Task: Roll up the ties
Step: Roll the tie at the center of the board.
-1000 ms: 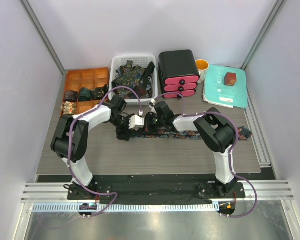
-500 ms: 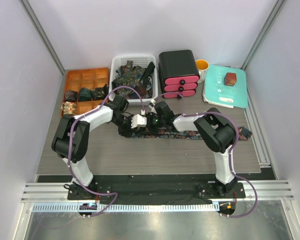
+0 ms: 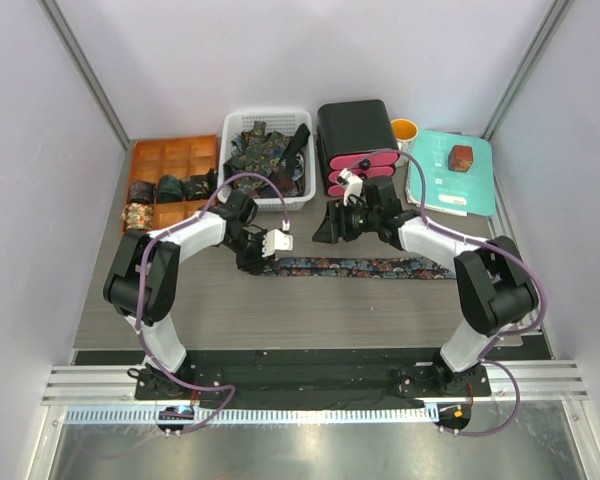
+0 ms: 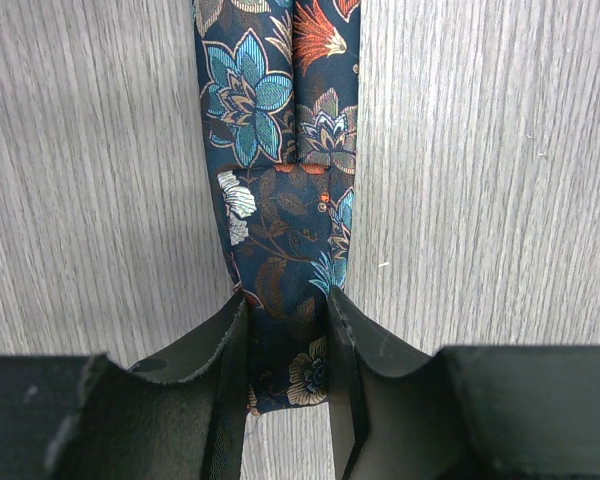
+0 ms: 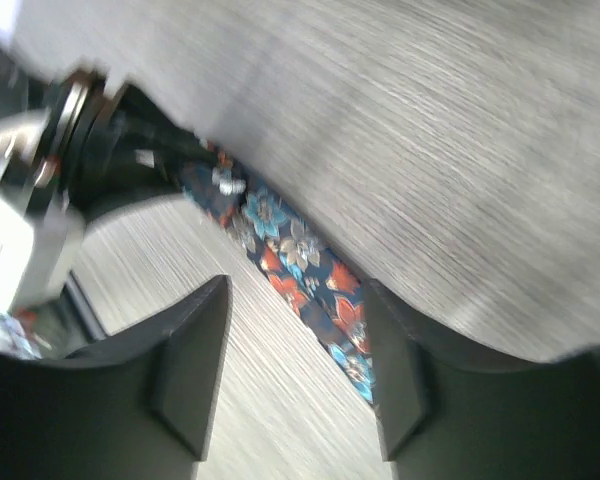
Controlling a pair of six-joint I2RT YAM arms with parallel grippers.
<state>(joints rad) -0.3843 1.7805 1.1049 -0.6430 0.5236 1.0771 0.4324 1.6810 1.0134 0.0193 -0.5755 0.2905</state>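
Grey table (image 3: 380,310), centre frame: L gripper (image 4: 287,302) pinching tie (image 4: 275,150) end; R gripper (image 5: 295,292) wide, empty, over tie.

— A home? A shop?

— A robotics lab, one closed test cell. Plain pale walls (image 3: 280,50) shut in three sides, with metal posts (image 3: 85,72) in the far corners and a slotted metal rail (image 3: 90,382) along the near edge.

— And the machines?

— A left arm (image 3: 140,280) and a right arm (image 3: 490,295) bolted to a black plate (image 3: 310,370) there, with purple cables (image 3: 242,176) looped along them. The bench (image 3: 230,310) carries sorted props: an orange divided tray (image 3: 175,158), a white basket (image 3: 265,114) of ties (image 3: 260,150) and a drawer unit (image 3: 352,125).
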